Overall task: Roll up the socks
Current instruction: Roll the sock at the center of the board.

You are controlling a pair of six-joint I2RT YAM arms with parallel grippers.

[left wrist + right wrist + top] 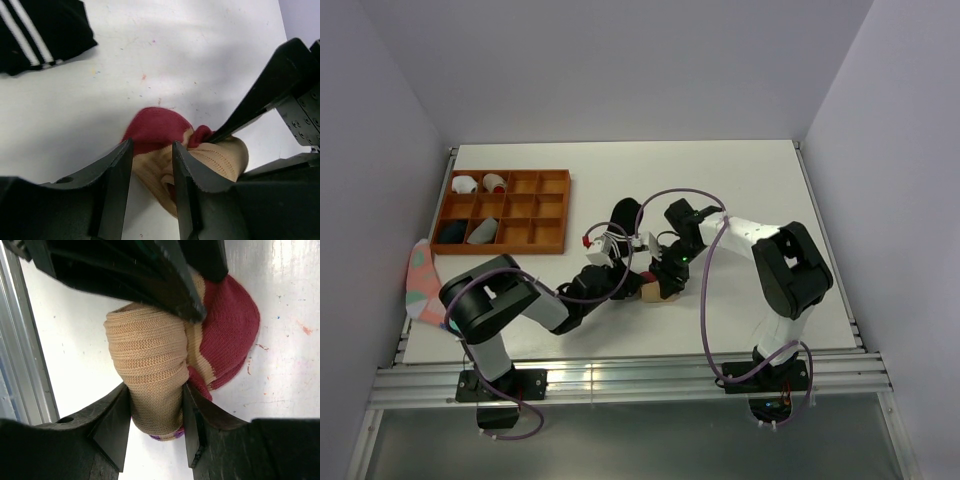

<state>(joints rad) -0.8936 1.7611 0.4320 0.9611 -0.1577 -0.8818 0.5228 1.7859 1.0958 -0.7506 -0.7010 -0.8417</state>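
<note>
Right hand (152,161) (156,415) tight on tan sock (149,346).

You've got bright, even overhead light on the white table (740,180), with only soft shadows. Your wrist views are sharp on the tan sock (150,365), but the close-up fingers (112,195) go dark and a bit soft, shading the cloth beneath.
</note>
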